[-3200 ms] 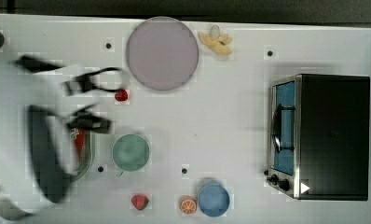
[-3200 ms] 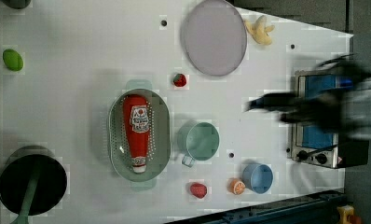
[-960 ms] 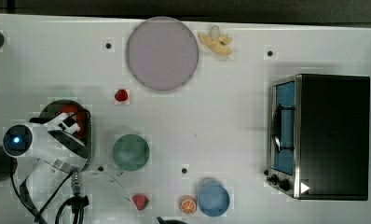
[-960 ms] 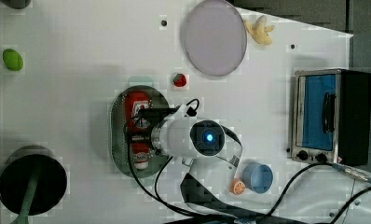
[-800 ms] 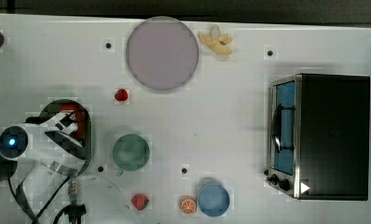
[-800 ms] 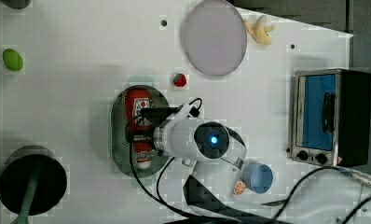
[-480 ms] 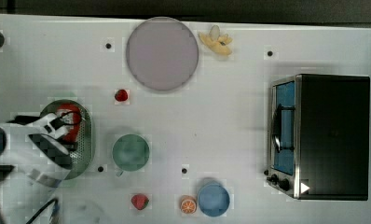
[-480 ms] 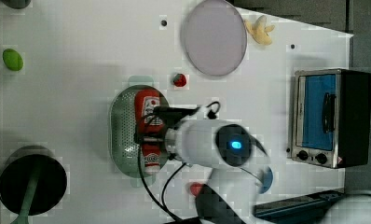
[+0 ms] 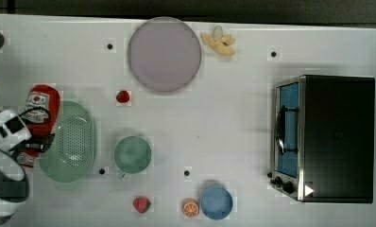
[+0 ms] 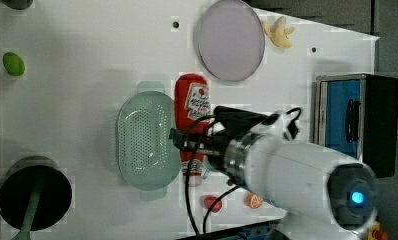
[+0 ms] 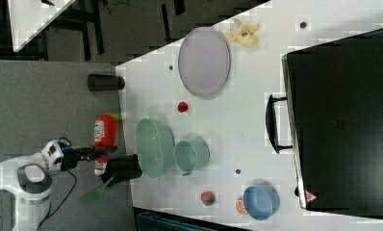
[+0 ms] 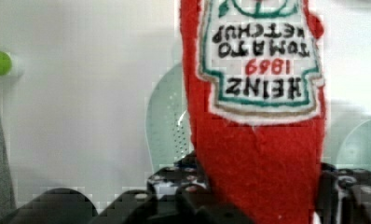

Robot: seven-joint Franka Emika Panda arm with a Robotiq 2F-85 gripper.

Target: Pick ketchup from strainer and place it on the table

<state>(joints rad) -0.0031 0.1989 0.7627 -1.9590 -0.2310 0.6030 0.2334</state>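
Observation:
The ketchup [image 9: 40,111] is a soft red bottle with a white label, and my gripper [image 9: 35,143] is shut on its lower part near the white cap. It hangs in the air, above the level of the strainer. In the left view the ketchup [image 10: 193,100] lies beside the strainer [image 10: 147,139], with my gripper [image 10: 188,143] across it. The pale green strainer [image 9: 72,142] holds nothing. In the right view the ketchup [image 11: 106,133] and gripper [image 11: 96,152] hover over the table's edge, left of the strainer [image 11: 154,147]. The wrist view has the ketchup [image 12: 258,116] close up between the fingers.
A green cup [image 9: 132,154] stands just right of the strainer in the top view. Strawberries [image 9: 123,96] [image 9: 141,204], an orange slice [image 9: 191,208], a blue bowl [image 9: 216,202], a purple plate [image 9: 164,54], banana pieces [image 9: 218,41] and a toaster oven [image 9: 328,137] lie further right. A black pot [image 10: 33,195] stands near the strainer.
My gripper has lifted the ketchup out of the strainer and carried it toward the top view's left. The strainer now lies bare, and the arm looms larger in the left view.

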